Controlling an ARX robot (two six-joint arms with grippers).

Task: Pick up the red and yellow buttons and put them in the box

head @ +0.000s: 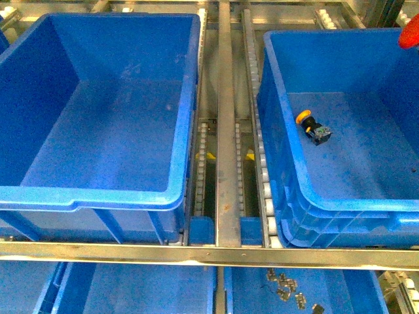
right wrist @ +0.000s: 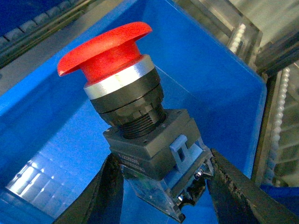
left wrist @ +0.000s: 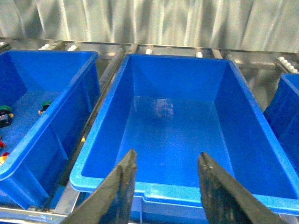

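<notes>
Right gripper [right wrist: 161,186], jaws pinching the terminal block of a red button [right wrist: 135,121], holds it above the box [head: 281,196]. One yellow button [head: 313,127] already lies on the box floor near its left wall. Left gripper [left wrist: 163,186], jaws spread and empty, hovers over another blue crate [left wrist: 107,154]; further buttons remain.

A red mushroom-head button [right wrist: 112,49], with silver collar, black threaded neck and grey terminal block, is clamped by its block between the right tool's [right wrist: 163,186] fingers, cap tilted, above the box [head: 281,196]. That deep blue crate shows nested rims along its near side. A yellow-capped button [head: 313,127] lies on its side on the box floor.
</notes>
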